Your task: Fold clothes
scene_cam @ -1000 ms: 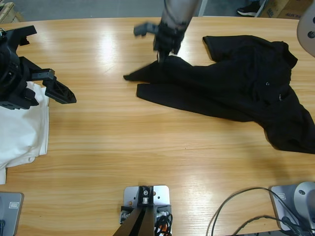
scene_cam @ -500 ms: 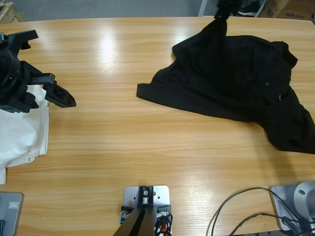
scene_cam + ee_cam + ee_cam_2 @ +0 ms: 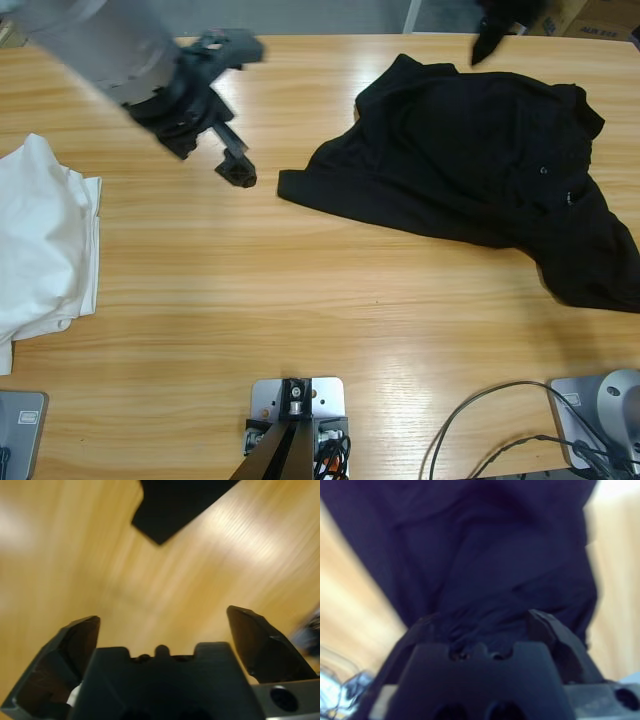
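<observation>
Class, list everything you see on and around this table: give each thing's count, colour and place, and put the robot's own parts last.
Black polo: one, black, spread crumpled across the table's right half; a fold of it is in the right claw.
White shirts: a pile, white, at the table's left edge.
Table: one, light wood, long.
Cables: a few, grey and black, bottom right.
Left claw: one, black, open, over bare wood near the polo's left hem.
Right claw: one, black, top right, shut on the polo's fabric.

Long wooden table point(image 3: 300, 300), light grain, glare patches near the far edge. 2 garments on it: black polo point(image 3: 480, 170) crumpled across the right half, white shirts point(image 3: 40, 250) piled at the left edge. Well apart.
</observation>
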`<move>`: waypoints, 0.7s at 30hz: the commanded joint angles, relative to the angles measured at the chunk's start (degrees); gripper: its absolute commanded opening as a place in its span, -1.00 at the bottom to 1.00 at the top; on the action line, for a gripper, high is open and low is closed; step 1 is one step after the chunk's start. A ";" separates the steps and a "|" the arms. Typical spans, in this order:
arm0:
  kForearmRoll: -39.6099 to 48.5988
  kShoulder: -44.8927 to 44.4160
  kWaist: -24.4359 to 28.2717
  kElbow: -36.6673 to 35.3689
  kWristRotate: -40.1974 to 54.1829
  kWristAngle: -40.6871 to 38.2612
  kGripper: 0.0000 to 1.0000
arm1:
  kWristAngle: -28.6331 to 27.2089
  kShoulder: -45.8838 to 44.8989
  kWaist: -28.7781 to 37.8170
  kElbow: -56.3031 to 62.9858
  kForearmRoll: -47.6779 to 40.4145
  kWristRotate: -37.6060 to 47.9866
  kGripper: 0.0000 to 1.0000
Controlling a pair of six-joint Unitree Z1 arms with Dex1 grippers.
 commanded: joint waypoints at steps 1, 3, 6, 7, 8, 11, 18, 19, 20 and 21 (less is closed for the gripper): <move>-1.39 12.70 0.31 -10.98 36.07 -9.06 0.71 | 2.33 -18.02 0.62 24.32 -7.77 0.83 0.97; -1.16 16.00 0.31 -14.43 37.26 -13.07 0.68 | 2.45 -19.15 0.62 26.38 -8.51 1.38 0.97; -0.90 20.66 0.84 -18.35 37.79 -15.04 0.62 | 2.55 -20.13 0.62 28.23 -9.05 1.87 0.92; -0.88 22.07 1.21 -19.63 37.59 -15.06 0.61 | 2.68 -20.26 0.62 28.65 -9.09 1.98 0.91; -0.76 23.65 1.70 -21.33 37.30 -15.34 0.61 | 2.71 -20.40 0.62 29.30 -9.28 2.03 0.91; -0.53 26.35 2.47 -24.43 36.93 -15.32 0.61 | 2.92 -20.57 0.62 31.09 -10.35 2.33 0.91; 0.00 29.57 3.46 -25.83 37.75 -14.88 0.57 | 3.77 -18.13 0.71 31.32 -12.27 2.89 0.88; 0.10 30.05 3.39 -25.73 37.26 -14.92 0.57 | 3.86 -17.95 0.71 31.42 -12.32 2.89 0.88; 0.37 30.63 3.37 -25.52 36.75 -15.16 0.57 | 3.94 -17.78 0.71 31.48 -12.41 2.89 0.88; 0.77 31.19 3.28 -25.29 36.61 -15.53 0.57 | 4.01 -17.62 0.71 31.49 -12.62 2.89 0.88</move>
